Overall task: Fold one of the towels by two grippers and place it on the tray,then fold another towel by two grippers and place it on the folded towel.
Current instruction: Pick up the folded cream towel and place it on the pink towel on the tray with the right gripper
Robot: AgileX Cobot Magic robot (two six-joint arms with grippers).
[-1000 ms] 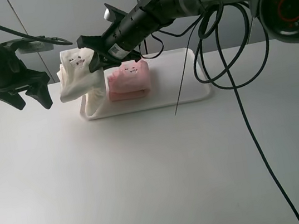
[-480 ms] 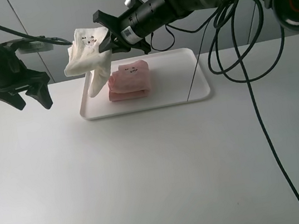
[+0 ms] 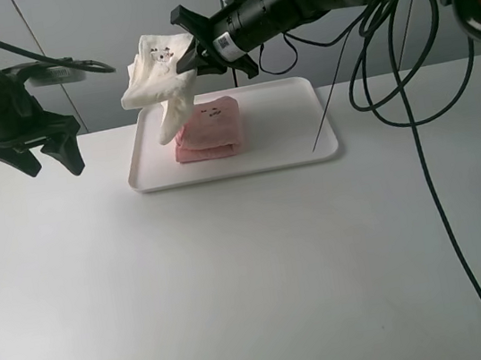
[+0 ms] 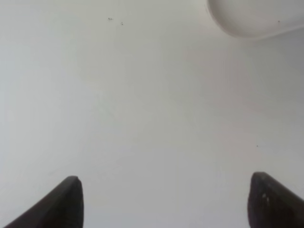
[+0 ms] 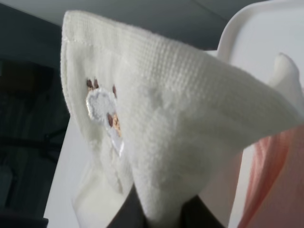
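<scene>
The right hand (image 3: pixel 189 58), clamped on the cream towel (image 3: pixel 158 79), has carried it higher, apparently over the pink towel (image 3: pixel 208 129).

Beneath me lies a plain white surface (image 3: pixel 237 280). Behind it I see a pale grey wall (image 3: pixel 110 36) with thin dark seams.

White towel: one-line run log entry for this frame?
right gripper: shut on white towel, held above tray | pink towel: folded on tray | left gripper: open, empty
</scene>
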